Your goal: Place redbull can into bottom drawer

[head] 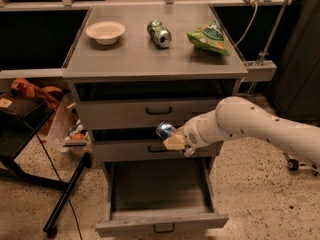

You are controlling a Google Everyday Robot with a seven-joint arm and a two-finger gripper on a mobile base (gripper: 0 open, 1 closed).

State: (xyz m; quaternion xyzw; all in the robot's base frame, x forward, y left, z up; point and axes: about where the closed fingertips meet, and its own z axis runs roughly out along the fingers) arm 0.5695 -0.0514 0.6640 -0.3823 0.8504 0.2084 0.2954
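My gripper is shut on the redbull can, a slim blue-and-silver can, and holds it tilted in front of the middle drawer. It hangs above the back of the bottom drawer, which is pulled out wide and looks empty inside. My white arm reaches in from the right.
On the cabinet top lie a cream bowl, a green-and-silver can on its side and a green chip bag. The top drawer is shut. A black stand and clutter sit to the left on the floor.
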